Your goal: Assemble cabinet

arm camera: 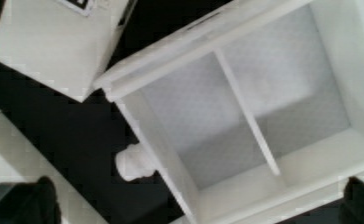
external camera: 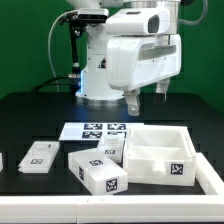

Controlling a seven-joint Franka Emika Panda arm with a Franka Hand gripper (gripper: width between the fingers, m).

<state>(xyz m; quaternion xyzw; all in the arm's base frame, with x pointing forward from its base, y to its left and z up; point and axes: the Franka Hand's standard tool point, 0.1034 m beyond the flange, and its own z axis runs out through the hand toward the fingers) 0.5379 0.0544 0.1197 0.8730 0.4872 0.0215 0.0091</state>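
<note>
**Cabinet lies open side up on the right of the worktop, claw spread wide above it**

The cabinet (external camera: 150, 166) rests on the black worktop (external camera: 30, 115), toward the exterior view's right and close to the front edge. Its open face points up. The wrist view shows thin walls, an inner divider (arm camera: 250, 115) splitting the hollow, and a short round peg (arm camera: 133, 160) sticking out of one outer wall.

On the exterior view's left a small tagged block (external camera: 116, 150) lies just beside the cabinet's wall, and a larger tagged block (external camera: 100, 172) sits in front of that. A flat tagged piece (external camera: 40, 156) lies well apart, further left. The marker board (external camera: 100, 130) lies behind the blocks. Bare worktop stretches across the rear left and behind the cabinet.

The claw (external camera: 147, 102) hangs above the cabinet's front part with its fingers spread fully apart. It grips nothing and touches nothing.
</note>
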